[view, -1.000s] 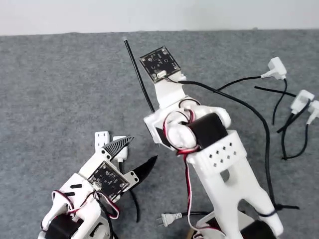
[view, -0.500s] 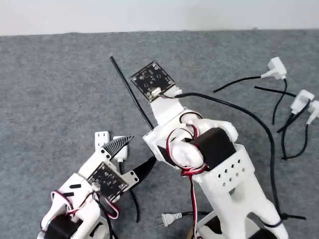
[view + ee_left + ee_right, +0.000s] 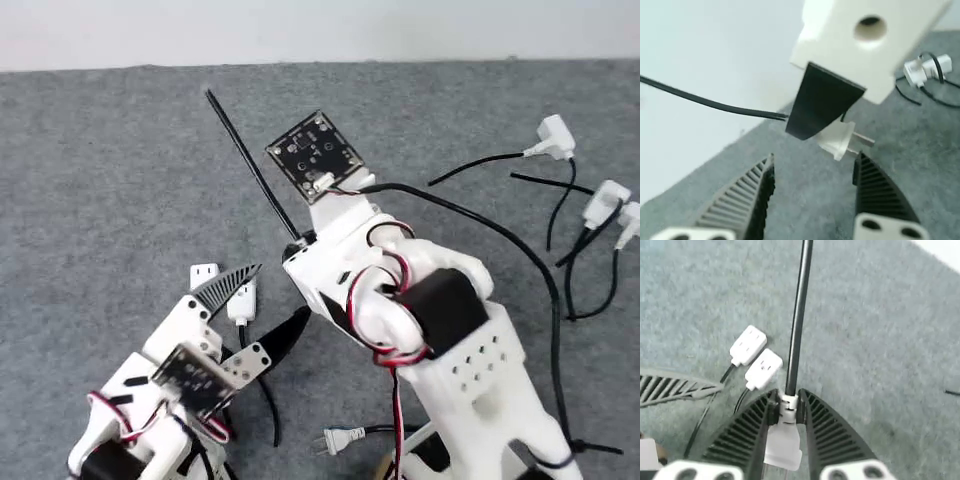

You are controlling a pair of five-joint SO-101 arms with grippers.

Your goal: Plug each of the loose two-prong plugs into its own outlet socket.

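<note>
The right gripper is squeezed tight on a white plug, and the plug's black cord sticks out straight past its fingertips. In the last second this arm has turned its wrist. From above, the far end of the cord has swung over to the side, but the held end has hardly moved. So the plug is tipping, not travelling. Just past the fingertips, beside the cord, lie two white sockets and on the grey carpet. The plug is not in either one yet. Its two metal prongs poke out in the air. The left gripper is wide open and holds nothing, and the held plug hangs just in front of its fingers. This arm has pulled back a little and turned a bit in the same second. I think the right arm is holding the plug up for the left gripper to take. Another loose plug waits on the carpet behind both grippers, so there is more to do.
</note>
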